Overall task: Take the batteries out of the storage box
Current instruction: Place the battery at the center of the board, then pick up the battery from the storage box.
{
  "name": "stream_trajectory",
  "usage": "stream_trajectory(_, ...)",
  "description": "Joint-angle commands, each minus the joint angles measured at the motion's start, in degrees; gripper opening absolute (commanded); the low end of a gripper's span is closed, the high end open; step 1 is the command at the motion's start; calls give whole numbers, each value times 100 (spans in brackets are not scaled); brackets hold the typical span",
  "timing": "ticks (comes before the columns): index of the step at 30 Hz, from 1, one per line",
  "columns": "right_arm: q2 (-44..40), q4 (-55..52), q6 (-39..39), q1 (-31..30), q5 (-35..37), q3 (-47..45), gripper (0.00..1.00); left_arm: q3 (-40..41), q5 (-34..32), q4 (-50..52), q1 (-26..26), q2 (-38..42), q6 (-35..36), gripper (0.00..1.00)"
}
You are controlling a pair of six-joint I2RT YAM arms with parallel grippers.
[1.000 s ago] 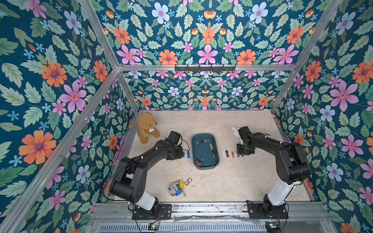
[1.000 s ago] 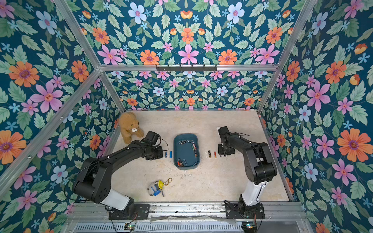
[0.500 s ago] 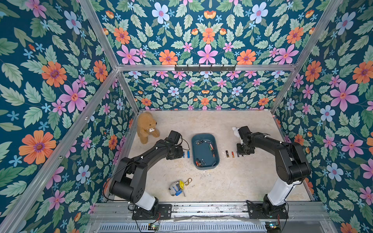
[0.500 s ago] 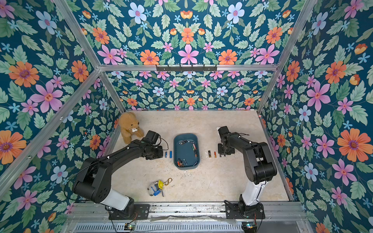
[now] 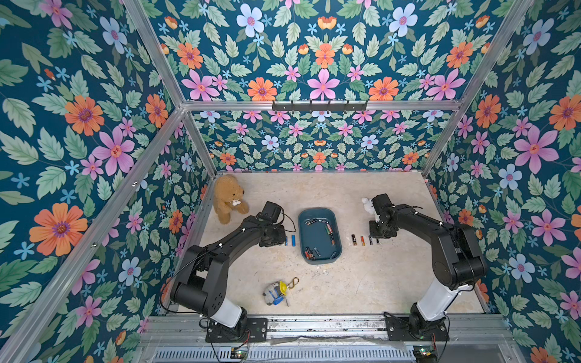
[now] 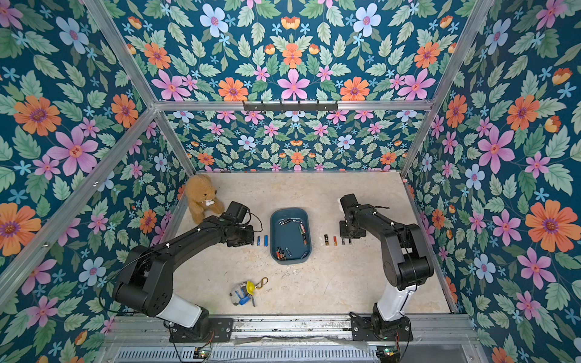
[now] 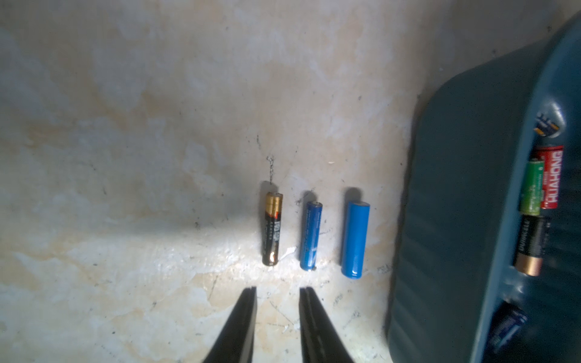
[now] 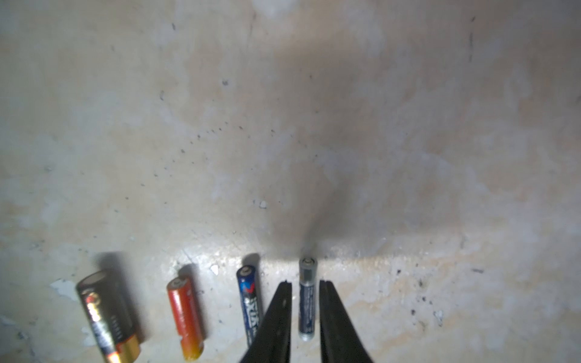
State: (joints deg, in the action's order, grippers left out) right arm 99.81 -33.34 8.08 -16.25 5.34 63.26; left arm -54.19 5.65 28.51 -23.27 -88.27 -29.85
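Observation:
The teal storage box (image 5: 315, 237) sits mid-table in both top views and holds several batteries (image 5: 329, 232). My left gripper (image 7: 279, 289) is open and empty. It is just short of a black-gold battery (image 7: 272, 228), which lies beside two blue batteries (image 7: 355, 239) to the left of the box. On the right of the box, my right gripper (image 8: 305, 283) stands open around a thin grey-blue battery (image 8: 307, 298) lying on the table, with a small gap on each side. Next to it lie a dark blue battery (image 8: 250, 301), an orange one (image 8: 185, 317) and a black-gold one (image 8: 105, 314).
A brown teddy bear (image 5: 228, 198) sits at the back left. A small white toy (image 5: 366, 204) lies behind the right wrist. A keychain toy (image 5: 277, 292) lies near the front edge. Flowered walls enclose the table on three sides.
The right arm has shifted slightly toward the back; the left arm has barely moved. The right jaws have parted slightly around the thin grey-blue battery.

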Motion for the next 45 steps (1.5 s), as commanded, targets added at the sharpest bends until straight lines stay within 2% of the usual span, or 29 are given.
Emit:
stream_trajectory(1, -107, -149, 64, -1, 105, 123, 22, -64, -60, 115, 0, 57, -7, 31)
stream_trajectory(6, -328, -434, 187, -103, 131, 493, 23, -115, -72, 152, 6, 73, -13, 31)
stream_trajectory(13, -182, -1093, 420, -829, 462, 1537, 23, -61, -48, 55, 5, 140, -74, 31)
stream_trajectory(17, 9, -1211, 559, -1072, 391, 1935, 24, -106, 37, 29, -2, 204, -140, 32)
stream_trajectory(21, 92, -1145, 645, -1159, 320, 1991, 24, -387, -51, 94, -126, 310, -187, 32)
stream_trajectory(24, 107, -1070, 665, -1153, 296, 1912, 25, -897, -283, 379, -364, 211, -193, 32)
stream_trajectory(30, 139, -862, 665, -1122, 242, 1678, 26, -2209, -817, 1098, -1056, -594, -171, 34)
stream_trajectory(34, 66, -601, 677, -879, 62, 1388, 26, -2924, -1032, 1376, -1487, -1228, -171, 34)
stream_trajectory(45, -150, -342, 364, -375, -262, 919, 27, -3720, -672, 1266, -1920, -2292, -403, 36)
